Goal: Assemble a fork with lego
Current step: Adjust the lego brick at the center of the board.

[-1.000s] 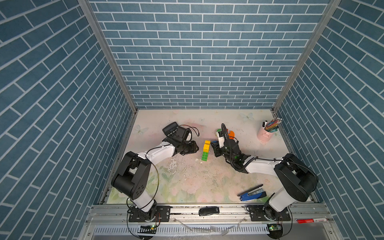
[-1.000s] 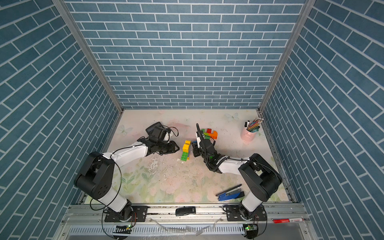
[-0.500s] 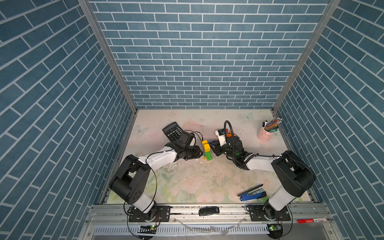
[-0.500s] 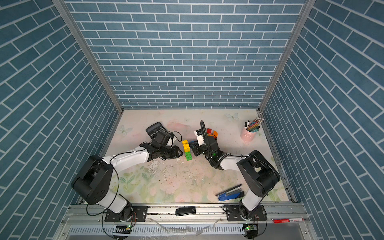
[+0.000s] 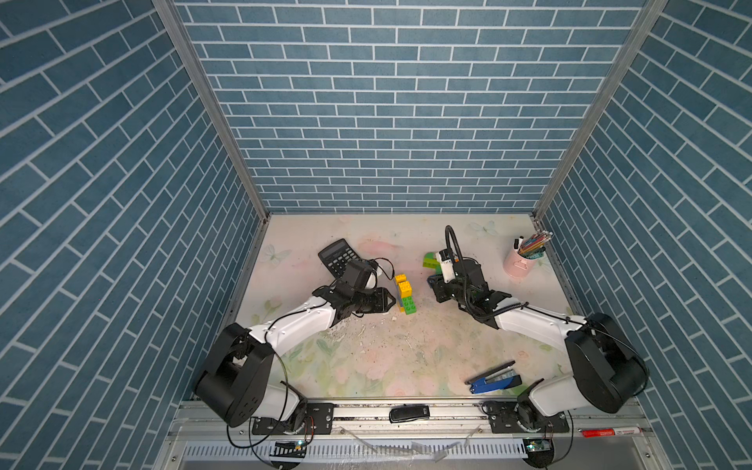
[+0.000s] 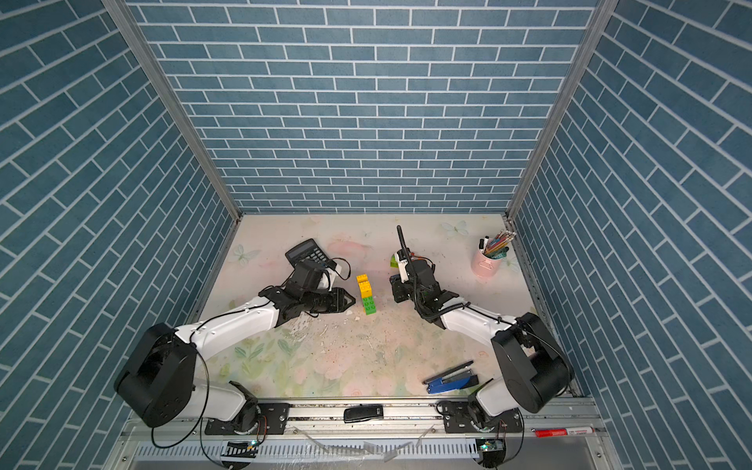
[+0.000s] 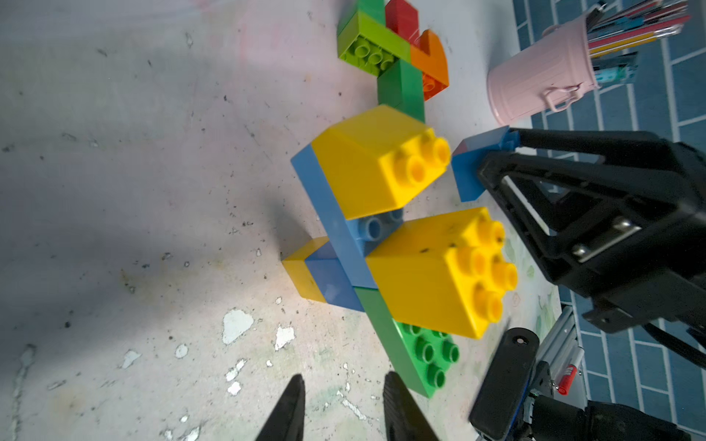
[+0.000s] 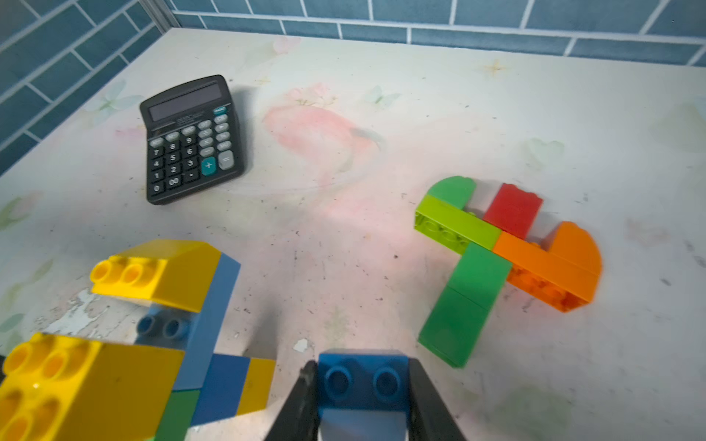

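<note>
Left arm's still beside the yellow-and-green lego stack (image 5: 406,297); my left gripper (image 7: 344,376) is slightly parted, empty. Right gripper (image 8: 362,365) is clamping a blue brick (image 8: 363,382) beside the stack. Next, I reckon: brace the stack, line up studs, press.

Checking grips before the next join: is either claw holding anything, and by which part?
The right claw pinches a blue brick by its opposite side walls; the left claw holds nothing.

Bright, even light, soft shadows; wrist views blur up close.
</note>
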You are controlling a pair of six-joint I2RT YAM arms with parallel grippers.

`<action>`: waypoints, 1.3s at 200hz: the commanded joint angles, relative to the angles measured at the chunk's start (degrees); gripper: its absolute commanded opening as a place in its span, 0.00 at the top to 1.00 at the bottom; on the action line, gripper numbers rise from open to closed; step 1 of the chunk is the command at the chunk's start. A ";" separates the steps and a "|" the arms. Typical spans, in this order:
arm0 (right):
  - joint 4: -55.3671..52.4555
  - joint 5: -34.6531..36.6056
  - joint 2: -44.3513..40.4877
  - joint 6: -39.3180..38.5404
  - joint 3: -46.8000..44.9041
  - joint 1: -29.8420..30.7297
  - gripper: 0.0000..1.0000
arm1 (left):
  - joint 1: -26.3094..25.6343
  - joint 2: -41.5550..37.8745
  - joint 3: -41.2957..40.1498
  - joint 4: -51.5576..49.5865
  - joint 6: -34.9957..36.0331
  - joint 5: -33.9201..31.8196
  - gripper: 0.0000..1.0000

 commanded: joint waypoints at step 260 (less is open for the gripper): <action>-17.86 12.36 -7.57 17.68 5.14 18.32 1.00 | 3.66 13.88 13.38 9.36 10.55 17.25 0.56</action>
